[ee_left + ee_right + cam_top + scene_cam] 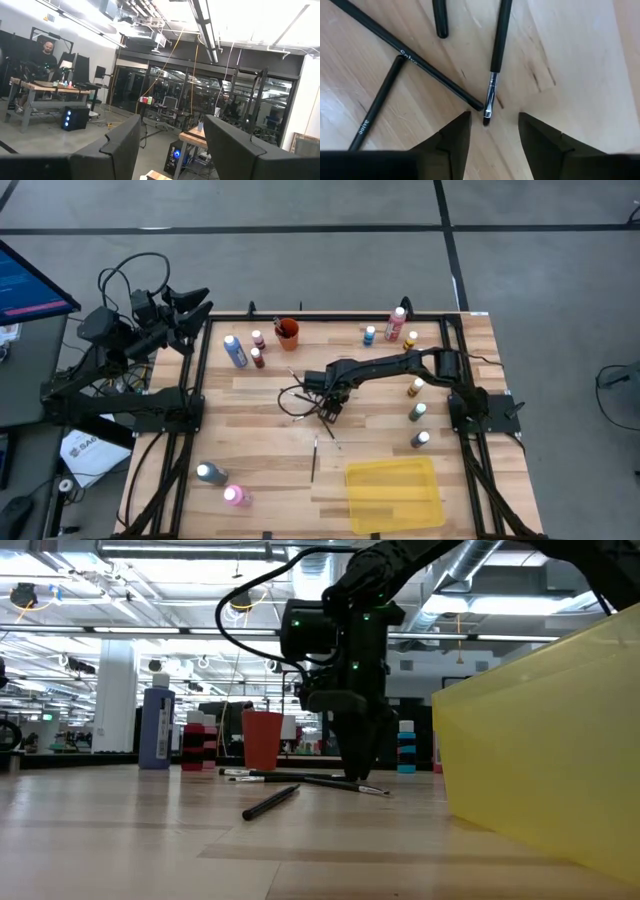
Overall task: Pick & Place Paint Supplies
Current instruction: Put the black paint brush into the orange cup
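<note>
Several thin dark paintbrushes (300, 402) lie crossed on the wood in the middle of the table. My right gripper (492, 131) points straight down over them, open. Its fingers stand on either side of the bristle tip (487, 119) of one brush (496, 55) without touching it. Three other brushes (410, 60) (374, 109) lie beside it. In the low view the right gripper (358, 776) hangs just above the brushes (300, 778). One more brush (314, 459) lies alone nearer the front. My left gripper (170, 145) is raised off the table's far left corner (195, 305), open and holding nothing.
A yellow tray (395, 494) sits at the front right. An orange cup (288, 333) stands at the back with blue (235, 351) and red (258, 358) bottles. More bottles stand along the right (417, 412) and at the front left (236, 496).
</note>
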You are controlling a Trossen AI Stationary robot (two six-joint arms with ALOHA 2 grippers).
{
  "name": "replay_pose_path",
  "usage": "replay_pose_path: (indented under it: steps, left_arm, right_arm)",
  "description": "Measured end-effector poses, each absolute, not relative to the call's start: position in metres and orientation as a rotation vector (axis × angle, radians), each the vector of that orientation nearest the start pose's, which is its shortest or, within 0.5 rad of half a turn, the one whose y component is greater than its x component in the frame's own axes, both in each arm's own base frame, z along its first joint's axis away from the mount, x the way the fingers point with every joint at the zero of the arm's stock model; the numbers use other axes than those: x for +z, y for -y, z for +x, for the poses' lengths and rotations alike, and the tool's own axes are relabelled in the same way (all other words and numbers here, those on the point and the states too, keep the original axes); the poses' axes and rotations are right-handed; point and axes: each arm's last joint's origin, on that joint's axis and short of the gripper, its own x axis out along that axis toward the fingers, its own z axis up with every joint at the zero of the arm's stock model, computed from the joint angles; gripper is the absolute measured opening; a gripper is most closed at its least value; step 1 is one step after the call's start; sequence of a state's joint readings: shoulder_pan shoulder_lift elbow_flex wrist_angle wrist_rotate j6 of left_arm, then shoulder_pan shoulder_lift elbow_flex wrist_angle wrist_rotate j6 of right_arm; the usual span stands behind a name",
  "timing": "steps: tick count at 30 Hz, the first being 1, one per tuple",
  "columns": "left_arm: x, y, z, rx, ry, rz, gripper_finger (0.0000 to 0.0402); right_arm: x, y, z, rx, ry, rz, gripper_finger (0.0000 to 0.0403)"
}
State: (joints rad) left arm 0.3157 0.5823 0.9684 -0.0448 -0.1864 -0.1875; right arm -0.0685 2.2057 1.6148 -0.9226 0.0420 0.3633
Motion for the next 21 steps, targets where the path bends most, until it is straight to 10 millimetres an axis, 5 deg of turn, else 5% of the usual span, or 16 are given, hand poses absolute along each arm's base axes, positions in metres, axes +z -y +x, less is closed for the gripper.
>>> replay_pose_path:
  steps: [7,13,21]
  left_arm:
    - [0.4288,-0.0344,0.0881,0.463,0.39,-0.159,0.0211]
    - [0.4288,-0.0344,0.0881,0.463,0.39,-0.159,0.0211]
    - [0.4288,-0.0344,0.0881,0.463,0.39,-0.159,0.0211]
  right_arm:
    - [0.1277,0.0254,0.4155,-0.342,-1.498,0.323,0.011]
    - [0.1269,0.0253,0.4136,-0.342,-1.518,0.325,0.0012]
    - [0.1348,0.0298,0.4163,-0.31,-1.515,0.376,0.0001]
